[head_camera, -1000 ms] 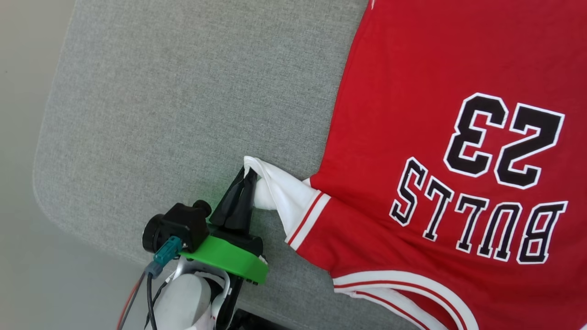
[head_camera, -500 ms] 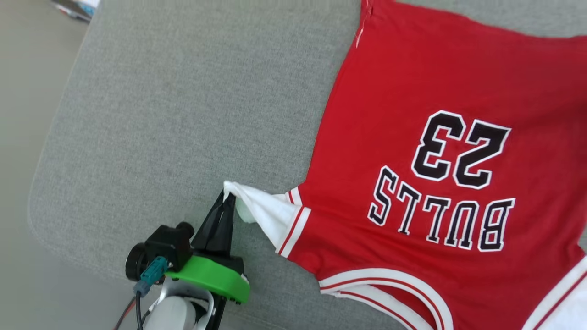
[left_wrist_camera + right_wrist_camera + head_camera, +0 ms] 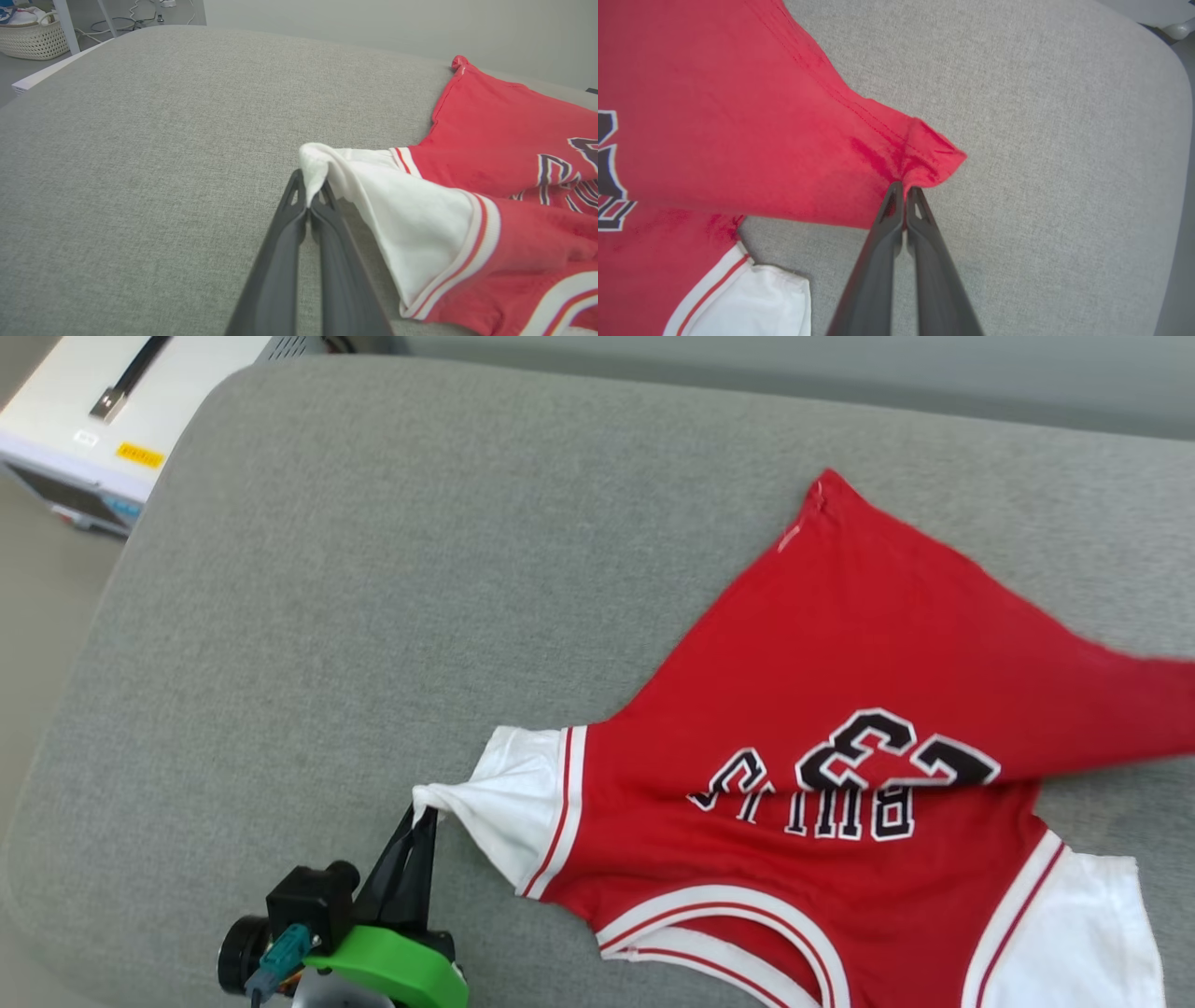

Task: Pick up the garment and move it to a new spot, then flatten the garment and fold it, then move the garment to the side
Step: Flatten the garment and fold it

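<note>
Left gripper (image 3: pixel 423 816) is pinched tight on the tip of the white sleeve (image 3: pixel 420 224), cloth bunched between its fingers. Right gripper (image 3: pixel 904 190) is clamped on a red hem corner (image 3: pixel 924 156), which seems raised off to the right of the lettering, though it's blurred. The garment (image 3: pixel 840 644) sprawls across the grey cushion (image 3: pixel 373 569).

At seven o'clock in the head view, the left gripper (image 3: pixel 425 814) has two long matte black fingers (image 3: pixel 403 882) tapering to thin tips, set in a glossy bright-green curved mount (image 3: pixel 397 971). At the mount's ten o'clock sits a boxy black camera block (image 3: pixel 303 905), with a round lens barrel (image 3: pixel 235 966) at its eight o'clock and a teal plug (image 3: pixel 283 954) beneath. The right gripper (image 3: pixel 903 187) shows dark grey fingers (image 3: pixel 873 280) with small triangular cut-outs near the tips.
</note>
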Robot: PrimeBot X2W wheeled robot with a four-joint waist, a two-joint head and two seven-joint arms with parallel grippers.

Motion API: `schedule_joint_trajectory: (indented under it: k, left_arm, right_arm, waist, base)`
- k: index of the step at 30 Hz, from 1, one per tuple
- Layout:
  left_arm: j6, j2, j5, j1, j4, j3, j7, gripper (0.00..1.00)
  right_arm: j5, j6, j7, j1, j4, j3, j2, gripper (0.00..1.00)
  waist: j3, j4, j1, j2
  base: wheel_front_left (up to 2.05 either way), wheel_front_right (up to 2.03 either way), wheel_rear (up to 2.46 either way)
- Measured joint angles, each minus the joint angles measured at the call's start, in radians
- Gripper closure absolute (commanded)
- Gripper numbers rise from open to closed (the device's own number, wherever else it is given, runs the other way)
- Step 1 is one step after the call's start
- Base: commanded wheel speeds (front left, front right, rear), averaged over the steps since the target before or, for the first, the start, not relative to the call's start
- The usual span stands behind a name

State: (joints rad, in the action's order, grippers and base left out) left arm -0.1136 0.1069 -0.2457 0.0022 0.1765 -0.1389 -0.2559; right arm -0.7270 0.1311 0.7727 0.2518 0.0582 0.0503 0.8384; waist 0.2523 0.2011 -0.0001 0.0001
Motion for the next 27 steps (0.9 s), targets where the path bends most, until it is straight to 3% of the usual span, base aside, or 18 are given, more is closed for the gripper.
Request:
schedule_joint_trajectory:
  k: [10,17,20,21,22,23,27]
  left_arm:
    - [0.008,0.015,0.0,0.028,0.01,0.016,0.0,1.0]
    - [0.01,0.017,0.0,0.031,0.017,0.016,0.0,1.0]
    - [0.012,0.018,0.0,0.032,0.019,0.016,0.0,1.0]
    - [0.013,0.018,0.0,0.032,0.02,0.015,0.0,1.0]
    - [0.014,0.019,0.0,0.033,0.02,0.015,0.0,1.0]
    - [0.014,0.019,-0.001,0.034,0.02,0.015,0.0,1.0]
    - [0.021,0.02,-0.001,0.036,0.016,0.011,0.001,1.0]
  right_arm:
    - [-0.005,0.0,-0.003,-0.404,-0.048,-0.151,-0.16,1.0]
    - [0.016,0.0,-0.034,-0.552,0.002,-0.125,-0.267,1.0]
    - [0.028,0.001,-0.06,-0.55,0.016,-0.114,-0.271,1.0]
    - [0.03,0.001,-0.072,-0.546,0.018,-0.114,-0.273,0.69]
    - [0.032,0.001,-0.083,-0.542,0.017,-0.114,-0.274,0.15]
    - [0.039,0.001,-0.093,-0.536,0.015,-0.115,-0.273,0.0]
    - [0.045,0.0,-0.138,-0.474,-0.041,-0.144,-0.26,0.0]
  waist:
    - [-0.075,-0.082,0.0,0.0]
    - [-0.088,-0.108,0.0,0.0]
    - [-0.087,-0.114,0.0,0.0]
    - [-0.087,-0.115,0.0,0.0]
    - [-0.088,-0.117,0.0,0.0]
    - [-0.089,-0.118,0.0,0.0]
    - [-0.094,-0.117,0.0,0.0]
  base:
    - [0.0,0.0,0.0]
    - [0.0,0.0,0.0]
    - [0.0,0.0,0.0]
    - [0.0,0.0,0.0]
    - [0.0,0.0,0.0]
    - [0.0,0.0,0.0]
    - [0.0,0.0,0.0]
